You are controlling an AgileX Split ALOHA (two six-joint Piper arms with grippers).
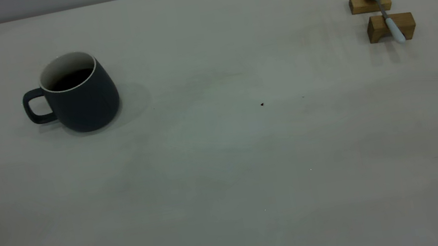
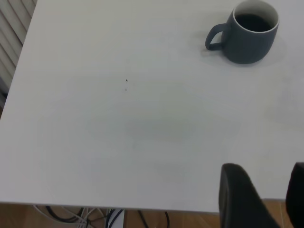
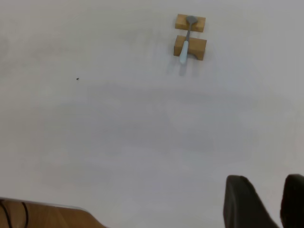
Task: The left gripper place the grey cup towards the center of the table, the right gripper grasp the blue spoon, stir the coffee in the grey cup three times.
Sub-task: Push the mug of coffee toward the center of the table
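The dark slate-grey ceramic cup [image 1: 78, 93], judged heavy and spillable, is best taken by its handle; both grippers are seen parted, empty.

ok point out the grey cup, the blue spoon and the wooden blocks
grey cup [image 1: 84, 101]: exterior view, on its dark outer wall
blue spoon [image 1: 394, 29]: exterior view, on its pale blue handle
wooden blocks [image 1: 404, 23]: exterior view, on the nearer block's top

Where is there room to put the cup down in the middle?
The wide bare stretch of off-white table between the dark grey rounded mug and the two tan wooden blocks is free. It's crowded only where the pale-blue-handled spoon rests across those blocks.
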